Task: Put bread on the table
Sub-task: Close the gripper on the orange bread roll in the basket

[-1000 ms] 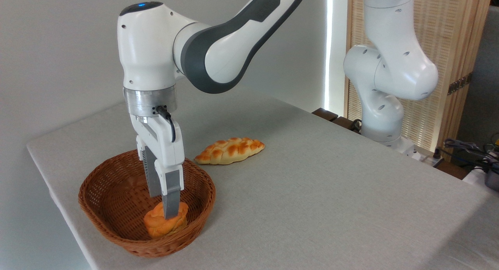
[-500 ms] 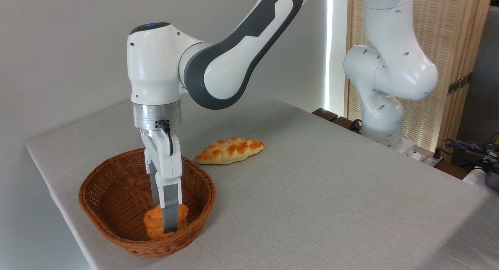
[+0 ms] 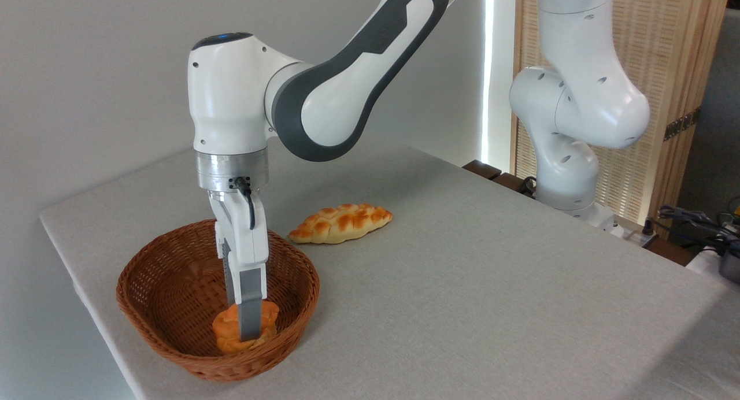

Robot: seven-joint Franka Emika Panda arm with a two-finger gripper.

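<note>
The bun (image 3: pixel 243 329) was found lying in the basket (image 3: pixel 173 342), toward its near right side, not yet on the counter (image 3: pixel 462 284). The jaws (image 3: pixel 247 325) were lowered into the basket and set astride the bun, the front finger (image 3: pixel 250 307) crossing its face; the rear finger was largely hidden. The jaws were still closing around the bun, not yet pinching it, though the contact on the far side could not be confirmed, and the bun's base seemed to be resting on the wicker.

The bun was judged to be light, probably a soft or foam-like replica, with a lumpy, knotted top and a paler base. Some give under pressure was to be expected, so a moderate squeeze across the middle of its body was considered the proper hold; a hold high on the knots was thought liable to slip.

A braided loaf (image 3: pixel 341 222) was noted on the counter beyond the basket, well apart from the bun. The basket wall was judged a snagging risk on lifting, and a straight vertical withdrawal was advised before any sideways travel.
</note>
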